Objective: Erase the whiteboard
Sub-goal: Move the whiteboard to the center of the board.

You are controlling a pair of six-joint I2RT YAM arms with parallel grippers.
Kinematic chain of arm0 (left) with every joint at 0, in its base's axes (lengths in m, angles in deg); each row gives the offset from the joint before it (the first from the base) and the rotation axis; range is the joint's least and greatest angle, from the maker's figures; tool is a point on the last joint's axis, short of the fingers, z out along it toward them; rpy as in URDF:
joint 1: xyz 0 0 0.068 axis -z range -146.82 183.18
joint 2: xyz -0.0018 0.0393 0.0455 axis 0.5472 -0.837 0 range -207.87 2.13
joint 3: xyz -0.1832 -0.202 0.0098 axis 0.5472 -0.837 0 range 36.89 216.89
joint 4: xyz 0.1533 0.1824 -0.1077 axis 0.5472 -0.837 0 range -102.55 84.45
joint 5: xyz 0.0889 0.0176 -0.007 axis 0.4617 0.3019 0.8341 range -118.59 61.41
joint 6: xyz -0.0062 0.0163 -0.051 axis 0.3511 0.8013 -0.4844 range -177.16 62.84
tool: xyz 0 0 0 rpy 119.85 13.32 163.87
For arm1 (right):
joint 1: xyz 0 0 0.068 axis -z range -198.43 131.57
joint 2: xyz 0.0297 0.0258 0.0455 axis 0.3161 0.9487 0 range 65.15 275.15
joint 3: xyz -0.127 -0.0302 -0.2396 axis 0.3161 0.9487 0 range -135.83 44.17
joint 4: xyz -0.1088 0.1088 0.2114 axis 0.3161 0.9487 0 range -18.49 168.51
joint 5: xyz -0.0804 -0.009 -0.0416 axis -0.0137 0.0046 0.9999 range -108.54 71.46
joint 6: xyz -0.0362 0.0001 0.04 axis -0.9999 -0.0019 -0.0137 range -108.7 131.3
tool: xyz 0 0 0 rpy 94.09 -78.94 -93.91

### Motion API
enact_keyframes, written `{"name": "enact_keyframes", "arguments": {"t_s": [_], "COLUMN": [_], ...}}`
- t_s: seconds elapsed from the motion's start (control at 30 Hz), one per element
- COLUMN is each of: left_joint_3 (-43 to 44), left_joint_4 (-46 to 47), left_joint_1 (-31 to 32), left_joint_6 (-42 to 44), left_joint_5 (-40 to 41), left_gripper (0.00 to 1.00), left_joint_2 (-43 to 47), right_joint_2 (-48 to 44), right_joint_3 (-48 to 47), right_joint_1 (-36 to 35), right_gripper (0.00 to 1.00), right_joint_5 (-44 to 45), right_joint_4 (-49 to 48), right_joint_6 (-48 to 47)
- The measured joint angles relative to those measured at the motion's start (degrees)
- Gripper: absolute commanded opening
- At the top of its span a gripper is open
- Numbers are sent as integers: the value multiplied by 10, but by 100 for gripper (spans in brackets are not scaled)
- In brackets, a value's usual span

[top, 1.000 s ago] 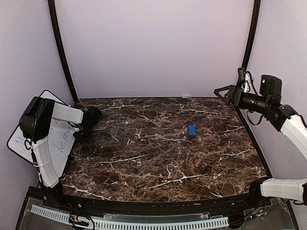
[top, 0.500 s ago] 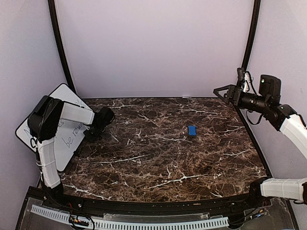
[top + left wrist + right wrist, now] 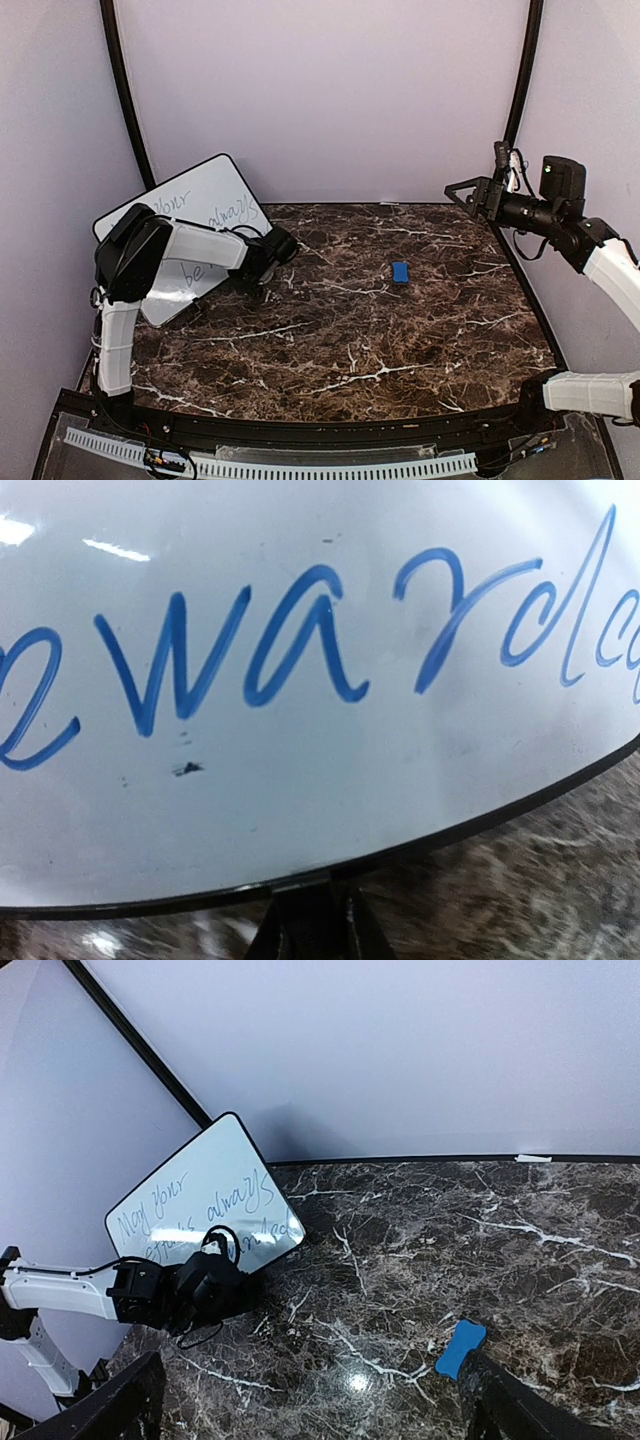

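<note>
— Where is the board [image 3: 205, 195]?
— Well left of the eraser [image 3: 400, 272], up on a slant, blue writing facing up and toward the eraser. Far rounded corner close to the back wall [image 3: 330, 90], left corner close to the side wall [image 3: 50, 120].
— Touching the table [image 3: 350, 340]?
— Cannot tell from these views.
— And the left gripper [image 3: 268, 258]?
— Pinched on the board's thin black rim, on the edge nearest the eraser. Seen from the wrist: dark fingers [image 3: 300, 930] meeting that rim just below the word "reward".
— And the right gripper [image 3: 465, 193]?
— Spread wide, gripping nothing. High up, right of the eraser and farther back, near the table's far right corner.
— Room to move?
— Broad stretch of marble between board and eraser. More of it on the eraser's near side and to its right, out to the black table edge. Eraser flat on the marble, well apart from both grippers.
</note>
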Motion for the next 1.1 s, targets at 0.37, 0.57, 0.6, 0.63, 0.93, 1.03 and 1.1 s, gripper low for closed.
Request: {"name": "enact_keyframes", "arguments": {"t_s": [0.37,0.57,0.6,0.63,0.93,1.03,1.1], "left_joint_3": [77,77,77,77,80,78,71], "left_joint_4": [85,112,118,125,160,163,163], "left_joint_1": [77,77,77,78,100,109,112], "left_joint_6": [76,98,102,106,140,151,162], "left_joint_5": [-60,-89,-96,-103,-133,-141,-149], "left_gripper": [11,26,33,40,78,84,87], "left_joint_2": [-52,-52,-52,-52,-52,-48,-41], "right_joint_2": [-9,-12,-12,-12,-12,-11,-7], "right_joint_3": [0,0,0,0,0,0,0], "right_joint_1": [0,0,0,0,0,0,-1], "right_gripper": [99,99,99,99,99,99,99], "right_joint_5": [2,3,3,3,6,9,11], "right_joint_4": [1,2,2,2,5,5,4], "right_joint_6": [0,0,0,0,-1,-1,-2]}}
